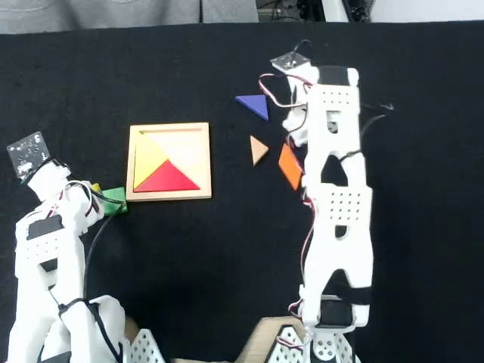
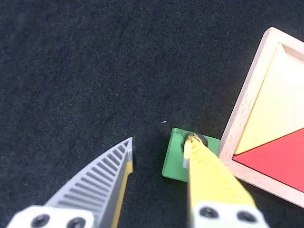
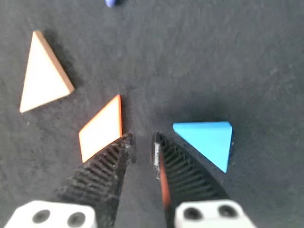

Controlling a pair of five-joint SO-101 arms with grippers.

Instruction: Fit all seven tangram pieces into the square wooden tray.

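The left arm [image 1: 45, 249] and right arm [image 1: 336, 204] are white with red cables [image 1: 305, 243]; the left gripper [image 2: 159, 142] is ribbed yellow and grey, the right gripper [image 3: 142, 137] black.

gripper [image 3: 142, 138] slightly parted, empty | orange piece [image 3: 100, 128], light-blue triangle [image 3: 209, 140] flank its tips | tan triangle [image 3: 42, 76] apart

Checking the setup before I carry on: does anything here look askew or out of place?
The green square sits outside the wooden tray, close beside its corner. The left gripper has one jaw on top of the square rather than straddling it. Nothing looks damaged.
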